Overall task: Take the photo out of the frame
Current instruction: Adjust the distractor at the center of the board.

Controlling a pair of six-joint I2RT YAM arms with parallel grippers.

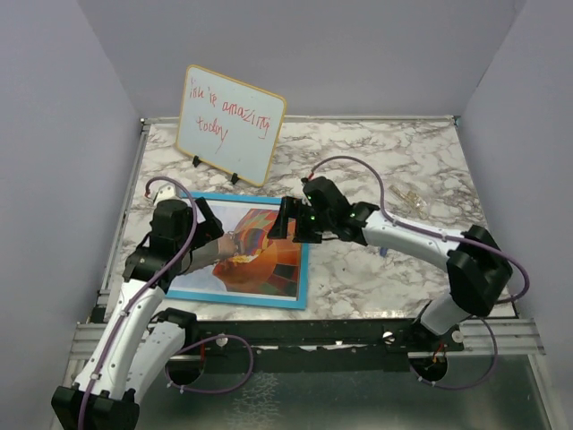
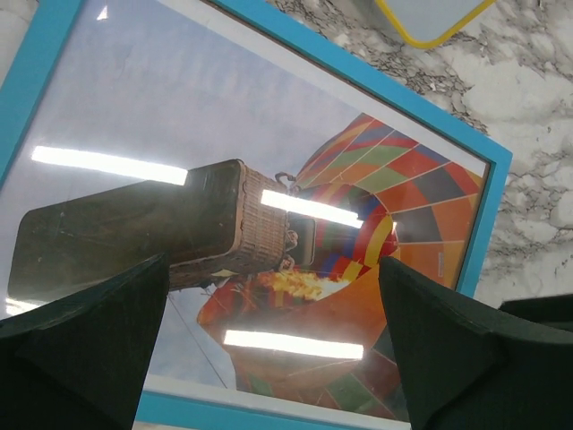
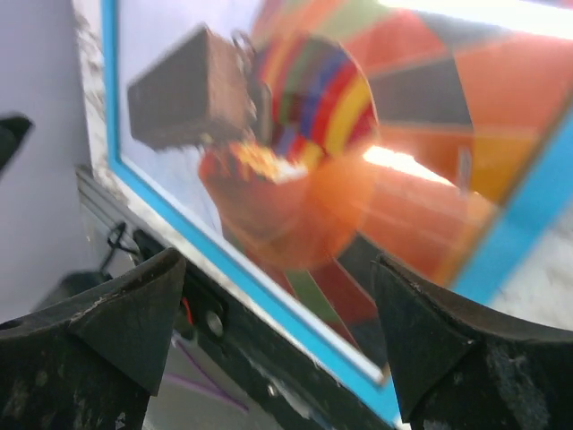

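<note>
the frame (image 1: 305, 273) lies flat and face up on the near-left part of the marble table (image 1: 394, 161), its bright blue rim running all the way round and its near edge close to the table's near edge. the photo (image 1: 264, 260) sits inside the frame, and shows a hot-air balloon in orange, red, yellow and green panels with a wicker basket against pale blue sky. bright strips of light are mirrored across its glossy front in the left wrist view. the left gripper (image 1: 215, 228) hangs over the left half of the frame with its jaws spread wide and nothing between them. in its own camera the two dark fingers (image 2: 98, 340) stand at either side of the view, with the picture showing in the gap. the right gripper (image 1: 279, 222) reaches in from the right and hovers over the upper right part of the frame, near its far edge, released as well. its fingers (image 3: 448, 349) are wide apart with only the balloon print and the blue rim seen between them. whether either gripper touches the glossy front i cannot tell. at the far side of the table, close behind the frame, a small whiteboard (image 1: 231, 125) with a yellow edge and red handwriting stands propped on black feet.
</note>
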